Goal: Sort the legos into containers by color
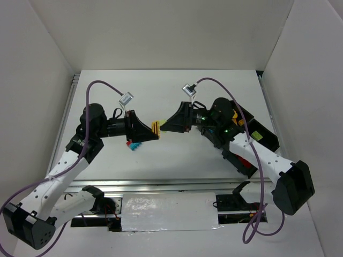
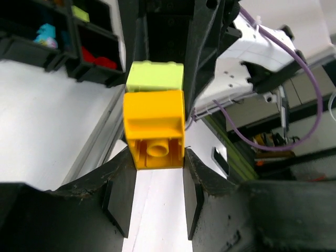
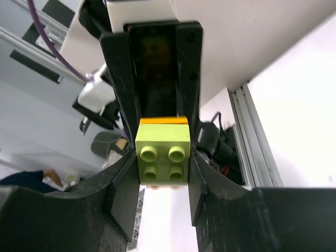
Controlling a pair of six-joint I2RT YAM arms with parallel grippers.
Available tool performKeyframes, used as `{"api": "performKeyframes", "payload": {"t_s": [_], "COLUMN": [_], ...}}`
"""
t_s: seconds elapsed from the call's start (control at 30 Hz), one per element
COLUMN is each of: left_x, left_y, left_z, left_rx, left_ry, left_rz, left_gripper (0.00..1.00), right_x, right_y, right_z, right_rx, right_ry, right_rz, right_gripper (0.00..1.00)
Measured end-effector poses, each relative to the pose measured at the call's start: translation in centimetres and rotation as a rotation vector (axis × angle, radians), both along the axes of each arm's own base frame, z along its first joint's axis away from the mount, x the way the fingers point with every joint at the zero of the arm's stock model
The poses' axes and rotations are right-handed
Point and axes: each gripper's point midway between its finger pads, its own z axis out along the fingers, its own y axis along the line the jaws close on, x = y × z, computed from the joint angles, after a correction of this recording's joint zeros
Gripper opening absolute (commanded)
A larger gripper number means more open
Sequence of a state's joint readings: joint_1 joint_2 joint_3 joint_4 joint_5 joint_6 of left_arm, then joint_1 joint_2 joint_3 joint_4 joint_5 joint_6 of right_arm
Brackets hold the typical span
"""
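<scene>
A yellow-orange lego [image 2: 154, 131] and a lime green lego [image 3: 163, 157] are joined as one stack, held in the air between the two arms [image 1: 156, 127]. My left gripper [image 2: 156, 157] is shut on the yellow-orange lego. My right gripper [image 3: 164, 163] is shut on the lime green lego from the opposite side. In the top view the left gripper [image 1: 151, 131] and the right gripper [image 1: 166, 126] meet tip to tip over the table's middle. The black tray [image 1: 265, 138] lies at the right, mostly hidden under the right arm.
A cyan lego [image 1: 138, 145] and a red lego [image 1: 129, 143] lie on the table just below the left gripper. In the left wrist view the tray [image 2: 58, 55] holds a cyan lego [image 2: 46, 34], red legos [image 2: 97, 59] and a green one [image 2: 80, 13] in separate compartments.
</scene>
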State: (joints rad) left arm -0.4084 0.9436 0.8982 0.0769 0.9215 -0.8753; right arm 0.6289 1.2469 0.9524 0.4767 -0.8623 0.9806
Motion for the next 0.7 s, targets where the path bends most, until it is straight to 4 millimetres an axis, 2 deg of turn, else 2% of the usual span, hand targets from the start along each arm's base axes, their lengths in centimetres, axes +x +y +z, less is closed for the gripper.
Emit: {"api": "performKeyframes", "payload": {"t_s": [0.07, 0.13, 0.2, 0.3, 0.4, 0.47, 0.53, 0.57, 0.63, 0.67, 0.7], "left_x": [0.0, 0.4, 0.2, -0.2, 0.0, 0.4, 0.7, 0.8, 0.9, 0.9, 0.9], "left_y": [0.1, 0.5, 0.9, 1.2, 1.4, 1.5, 1.7, 1.8, 2.0, 2.1, 2.1], "left_z": [-0.6, -0.3, 0.4, 1.4, 2.1, 2.1, 1.8, 1.6, 0.7, 0.2, -0.1], "left_rx": [0.021, 0.021, 0.011, 0.000, 0.007, 0.031, 0.058, 0.072, 0.101, 0.117, 0.127], "left_ry": [0.018, -0.015, -0.049, -0.102, -0.128, -0.126, -0.119, -0.117, -0.097, -0.087, -0.076], "left_rz": [0.017, 0.055, 0.077, 0.089, 0.111, 0.133, 0.149, 0.157, 0.168, 0.173, 0.175], "left_gripper": [0.00, 0.00, 0.00, 0.00, 0.00, 0.00, 0.00, 0.00, 0.00, 0.00, 0.00], "right_x": [0.2, 1.3, 2.9, 5.4, 8.9, 12.6, 15.5, 16.3, 16.7, 16.3, 15.9], "right_y": [-1.5, -3.6, -5.7, -8.5, -11.9, -16.1, -21.8, -24.9, -31.5, -34.2, -36.2], "right_z": [-1.4, -3.7, -6.2, -8.9, -11.2, -13.3, -15.5, -16.4, -18.0, -18.5, -18.9], "right_rx": [-0.007, -0.031, -0.063, -0.115, -0.191, -0.273, -0.365, -0.414, -0.520, -0.565, -0.597], "right_ry": [-0.012, 0.017, 0.065, 0.119, 0.198, 0.313, 0.444, 0.505, 0.620, 0.668, 0.703], "right_rz": [0.004, -0.027, -0.077, -0.179, -0.370, -0.626, -0.922, -1.063, -1.360, -1.476, -1.555], "right_gripper": [0.00, 0.00, 0.00, 0.00, 0.00, 0.00, 0.00, 0.00, 0.00, 0.00, 0.00]}}
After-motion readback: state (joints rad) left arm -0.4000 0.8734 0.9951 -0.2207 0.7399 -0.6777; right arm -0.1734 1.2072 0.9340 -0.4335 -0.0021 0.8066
